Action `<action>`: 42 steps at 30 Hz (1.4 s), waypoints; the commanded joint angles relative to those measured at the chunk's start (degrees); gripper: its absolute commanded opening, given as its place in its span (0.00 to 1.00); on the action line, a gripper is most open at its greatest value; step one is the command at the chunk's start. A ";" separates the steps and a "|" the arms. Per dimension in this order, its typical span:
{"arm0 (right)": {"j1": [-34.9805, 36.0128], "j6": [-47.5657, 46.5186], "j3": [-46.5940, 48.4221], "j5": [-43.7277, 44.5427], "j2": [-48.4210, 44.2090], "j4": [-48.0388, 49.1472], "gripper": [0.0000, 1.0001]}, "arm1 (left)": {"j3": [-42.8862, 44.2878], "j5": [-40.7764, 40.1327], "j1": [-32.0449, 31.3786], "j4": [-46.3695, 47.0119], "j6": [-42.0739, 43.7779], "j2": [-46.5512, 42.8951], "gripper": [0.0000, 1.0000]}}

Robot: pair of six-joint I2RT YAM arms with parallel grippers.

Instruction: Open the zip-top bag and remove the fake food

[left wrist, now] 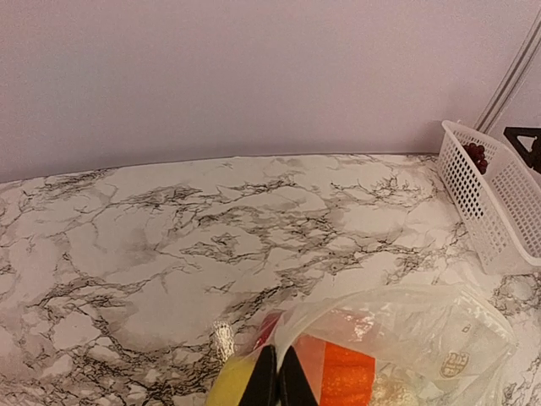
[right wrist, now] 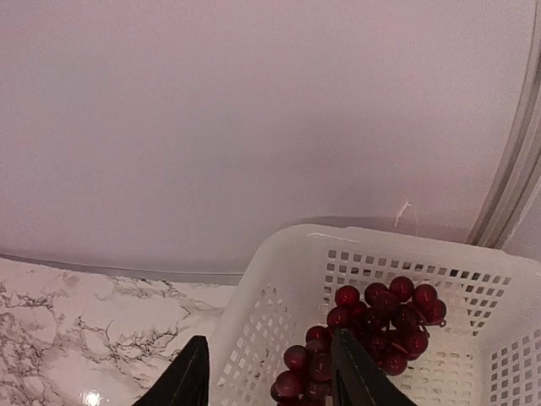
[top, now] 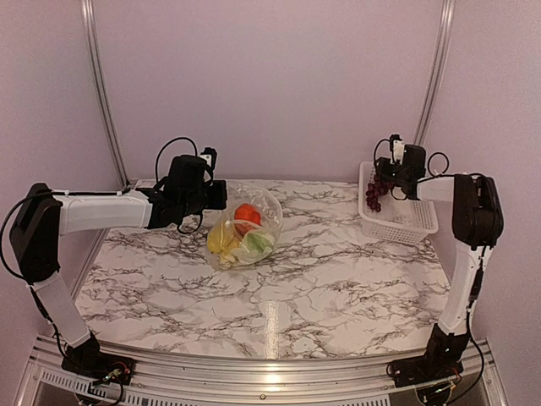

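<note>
The clear zip-top bag (top: 245,227) lies on the marble table, holding a red-orange piece (top: 247,213), yellow pieces (top: 220,239) and a greenish piece (top: 259,243). My left gripper (top: 221,196) is shut on the bag's upper left edge; in the left wrist view its fingertips (left wrist: 278,381) pinch the plastic film of the bag (left wrist: 406,338). The dark purple grapes (right wrist: 380,321) lie inside the white basket (right wrist: 279,288). My right gripper (right wrist: 269,338) is open above the basket's left wall, one finger outside it, the other beside the grapes (top: 373,196).
The white lattice basket (top: 406,222) stands at the table's back right corner, against the wall; it also shows in the left wrist view (left wrist: 494,203). Metal frame posts rise at the back left (top: 101,85) and back right (top: 435,76).
</note>
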 commanded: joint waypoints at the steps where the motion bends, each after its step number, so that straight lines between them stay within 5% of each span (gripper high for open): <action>1: 3.03 -0.46 -0.86 -6.24 -7.08 -0.88 0.47 | 1.49 1.32 0.38 -0.92 -0.08 0.95 0.00; 19: 28.04 -15.07 -8.79 -19.26 -20.71 -8.13 0.45 | 0.88 8.49 0.38 1.11 0.30 1.70 0.00; 30: 41.69 -21.69 -7.35 -13.97 -16.95 -13.65 0.35 | 0.97 12.28 0.37 2.07 -0.70 2.67 0.00; 42: 44.27 -22.16 -3.60 -9.54 -7.85 -16.89 0.35 | 1.10 12.90 0.38 1.74 -0.85 2.67 0.00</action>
